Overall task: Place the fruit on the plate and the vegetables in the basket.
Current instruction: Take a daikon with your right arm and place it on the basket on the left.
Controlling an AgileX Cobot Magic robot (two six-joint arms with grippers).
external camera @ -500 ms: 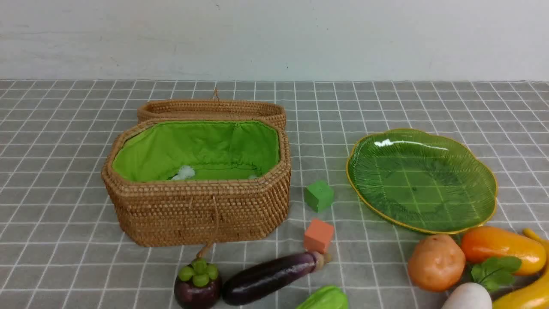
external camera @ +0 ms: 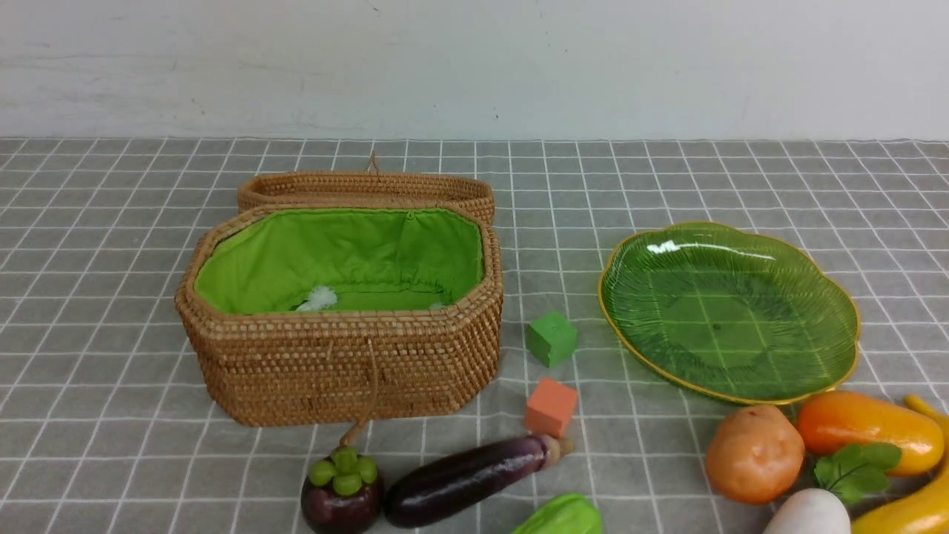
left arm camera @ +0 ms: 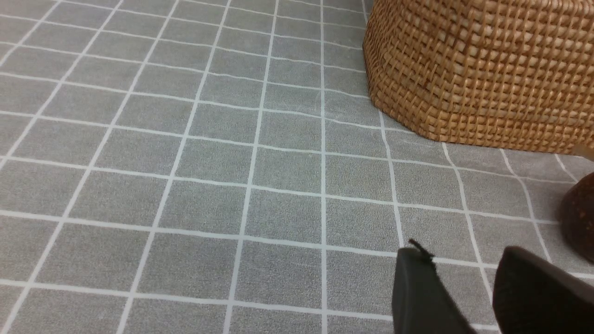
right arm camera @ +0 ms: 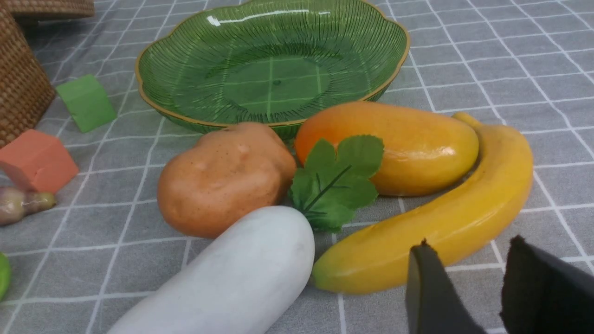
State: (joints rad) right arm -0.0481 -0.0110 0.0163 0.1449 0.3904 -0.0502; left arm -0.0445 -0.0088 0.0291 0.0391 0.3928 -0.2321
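Note:
The open basket [external camera: 341, 363] sits at the middle left, its lid folded back. The green plate [external camera: 730, 311] lies to its right, bare. In front lie the mangosteen [external camera: 342, 493], eggplant [external camera: 467, 478] and light green vegetable [external camera: 561, 517]. At the front right are the potato [external camera: 754, 454], mango [external camera: 867, 432], banana [external camera: 908, 508] and radish [external camera: 809, 513]. My left gripper [left arm camera: 459, 253] is open over bare cloth near the basket's corner [left arm camera: 482, 69]. My right gripper [right arm camera: 468, 246] is open, just short of the banana [right arm camera: 445, 222], beside the mango [right arm camera: 390, 144], potato [right arm camera: 225, 176] and radish [right arm camera: 232, 278].
A green cube [external camera: 551, 338] and an orange cube [external camera: 551, 406] sit between the basket and the plate. White fluff [external camera: 319, 298] lies inside the basket. A grey checked cloth covers the table up to a pale wall.

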